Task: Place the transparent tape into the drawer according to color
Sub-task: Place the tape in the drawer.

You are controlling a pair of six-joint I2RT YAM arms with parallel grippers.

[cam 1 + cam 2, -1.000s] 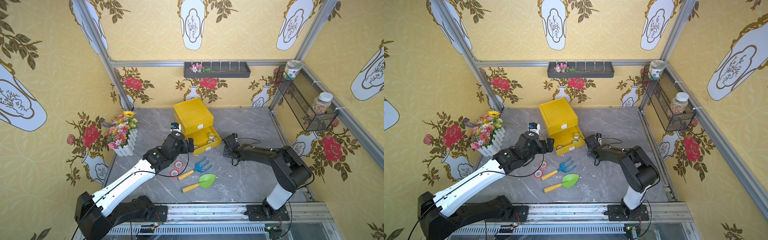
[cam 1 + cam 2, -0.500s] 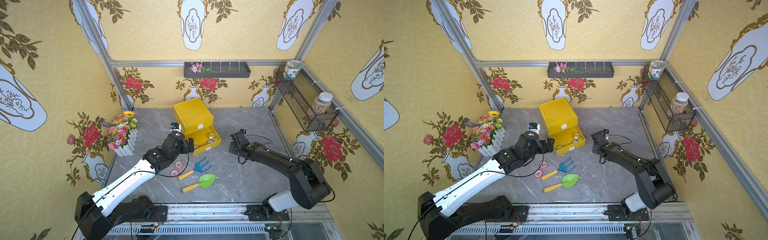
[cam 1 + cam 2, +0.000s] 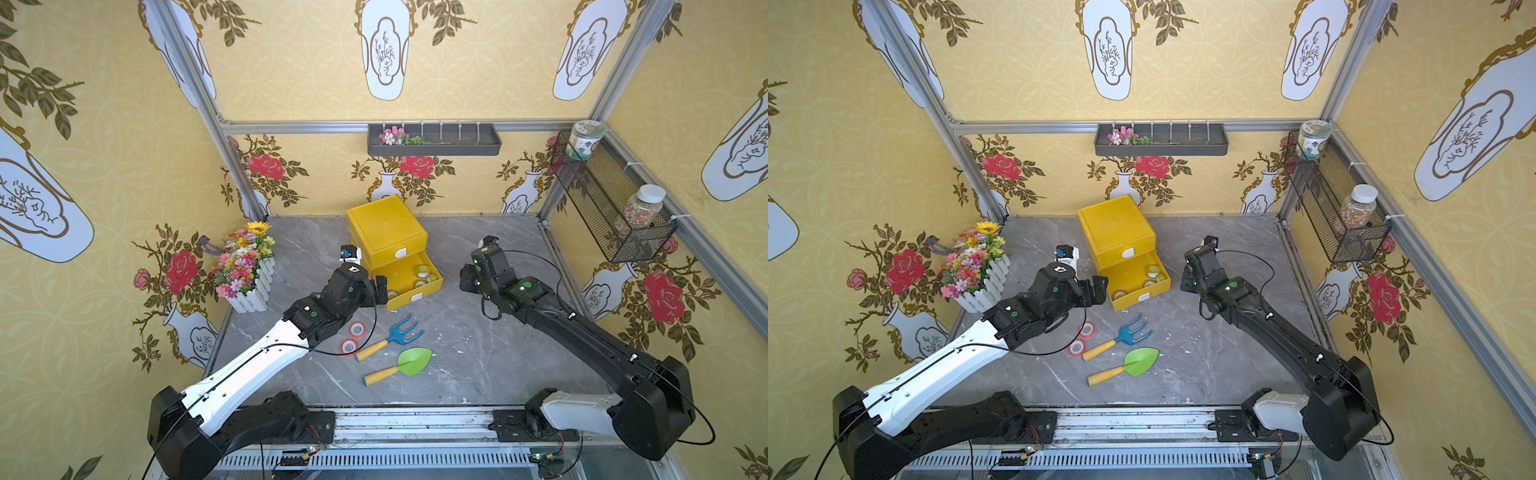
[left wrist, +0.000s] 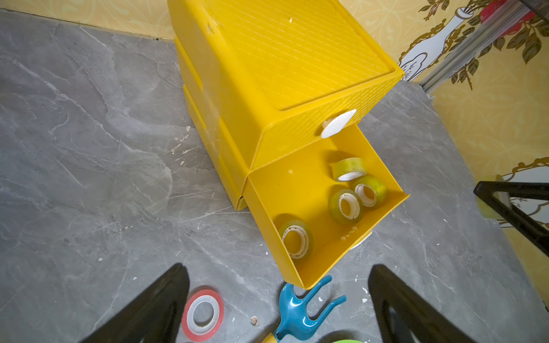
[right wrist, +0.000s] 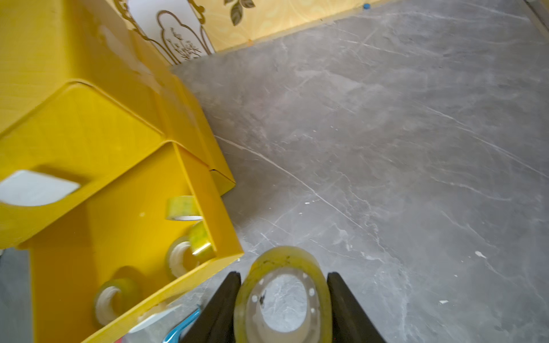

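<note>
1. Pinching a yellow-green tape roll (image 5: 282, 258) in the right jaws, just beside the open bottom drawer (image 5: 208, 202).
2. Holding the left jaws wide with nothing in them, over by the drawer's front corner.
3. Counting four more yellow-green rolls (image 4: 346, 205) inside that drawer.
4. Spotting two red rolls (image 3: 356, 329) out on the tabletop (image 3: 478, 340), right by a blue fork (image 3: 399, 332) and a green trowel (image 3: 411, 361).

A grey marble-patterned floor (image 3: 457, 374) is enclosed by 3 yellow wallpapered walls (image 3: 291, 62) printed with roses and vases.
</note>
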